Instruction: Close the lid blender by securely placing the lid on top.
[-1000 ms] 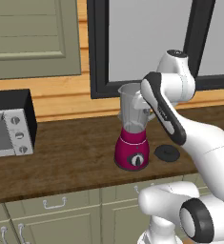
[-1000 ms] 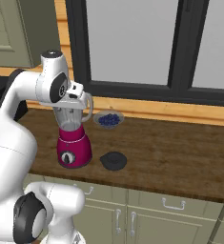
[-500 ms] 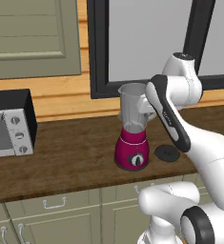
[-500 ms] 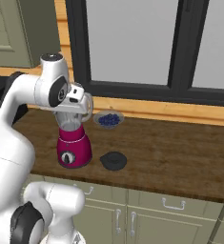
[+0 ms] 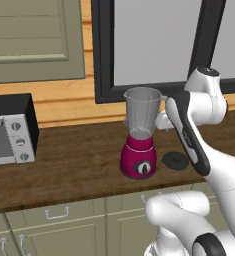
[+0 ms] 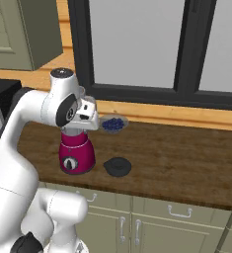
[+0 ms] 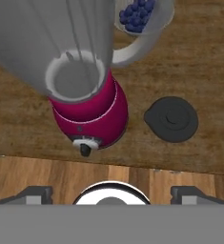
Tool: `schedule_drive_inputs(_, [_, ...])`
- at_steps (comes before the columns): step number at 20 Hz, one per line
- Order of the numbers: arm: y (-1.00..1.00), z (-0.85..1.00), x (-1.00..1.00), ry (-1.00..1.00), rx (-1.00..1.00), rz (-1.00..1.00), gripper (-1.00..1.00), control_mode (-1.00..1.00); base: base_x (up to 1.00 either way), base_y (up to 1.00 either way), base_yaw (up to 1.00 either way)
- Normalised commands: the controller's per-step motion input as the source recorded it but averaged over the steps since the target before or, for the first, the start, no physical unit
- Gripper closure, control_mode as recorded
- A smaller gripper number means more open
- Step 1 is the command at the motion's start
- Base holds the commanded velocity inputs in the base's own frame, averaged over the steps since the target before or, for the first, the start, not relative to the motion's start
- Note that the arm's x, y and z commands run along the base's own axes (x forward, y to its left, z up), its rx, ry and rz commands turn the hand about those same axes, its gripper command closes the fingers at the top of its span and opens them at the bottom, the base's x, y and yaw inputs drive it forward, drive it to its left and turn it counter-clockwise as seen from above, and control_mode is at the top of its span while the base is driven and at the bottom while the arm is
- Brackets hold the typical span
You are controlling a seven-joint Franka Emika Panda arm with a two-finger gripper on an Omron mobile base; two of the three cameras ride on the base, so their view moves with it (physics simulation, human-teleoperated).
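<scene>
Plainly, from the left base view, the blender (image 5: 140, 137) stood on the wooden surface (image 5: 64, 160) with its clear jar uncovered, and the lid (image 5: 175, 160) lay flat on the surface just beside the blender's magenta base, on the side away from the toaster oven (image 5: 11, 129). The arm's forearm crossed right in front of the jar's handle, so a careless swing down toward the lid could have knocked the jar.

From the right base view, the hand (image 6: 86, 118) hung close against the top of the blender (image 6: 76, 153), above its base, while the lid (image 6: 118, 166) sat apart from it on the surface; a bowl of blueberries (image 6: 113, 123) stood near the blender, behind the lid, and could have been clipped on the way over.

Seen from the hand view, the finger tips (image 7: 33, 194) stood wide apart, gripping nothing. The lid (image 7: 171, 118) was thin and flat, with only a low centre knob, so a grasp could have slipped, or it might have landed tilted on the jar rim.
</scene>
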Motion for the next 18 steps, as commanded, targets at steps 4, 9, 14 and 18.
schedule_drive_inputs(4, [-0.24, -0.21, -0.14, 0.0, 0.0, 0.0, -1.0, -1.0, 0.0, 0.0, 0.0])
schedule_drive_inputs(9, [-0.29, -0.24, -0.11, 0.0, 0.0, 0.0, -1.0, -1.0, 0.0, 0.0, 0.0])
schedule_drive_inputs(14, [-0.48, -0.4, -0.08, 0.0, 0.0, -0.05, -1.0, -1.0, 0.0, 0.0, 0.0])
schedule_drive_inputs(18, [-0.39, -0.43, -0.02, 0.0, 0.0, -0.05, -1.0, -1.0, 0.0, 0.0, 0.0])
